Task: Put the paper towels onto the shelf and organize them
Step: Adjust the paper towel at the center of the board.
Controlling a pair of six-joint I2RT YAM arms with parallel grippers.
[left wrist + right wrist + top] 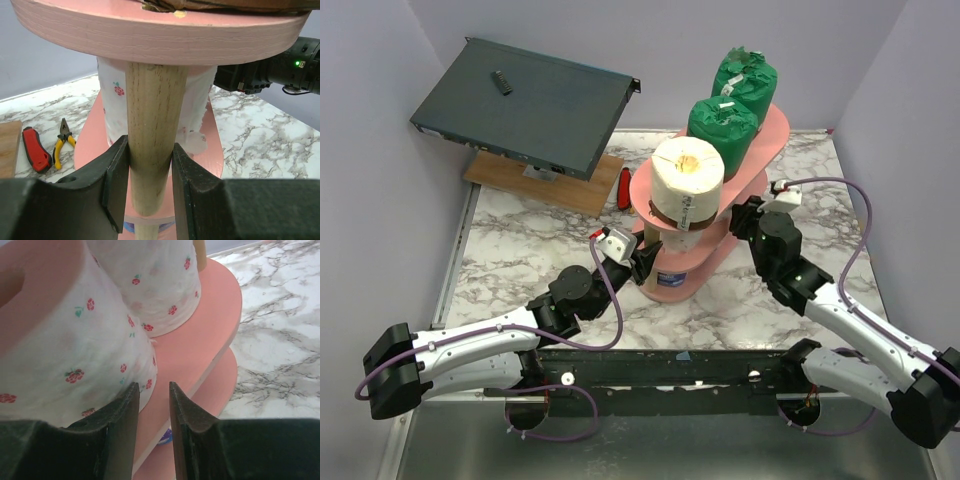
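1. A marble table (520,265) sits in a corner with pale lavender walls.
2. Close to the front, the left gripper (149,150) is squeezed tight on a wooden post (152,100). The post is at the near end of the pink shelf (775,128).
3. The right gripper (154,390) is at the right side of the shelf. Its fingers have a small gap between them and hold nothing. They are just beside a flowery white roll (65,345) on the middle board.
4. A second flowery roll (160,285) stands behind it on the same board.
5. On the top board, a bare white roll (687,170) stands at the near end. Behind it stand a green roll (723,125) and another green roll (745,80).
6. Left of the shelf, a red tool (35,155) and yellow pliers (62,142) lie on the table.
7. Far back on the left, a dark grey box (530,105) rests on a wooden board (535,187).
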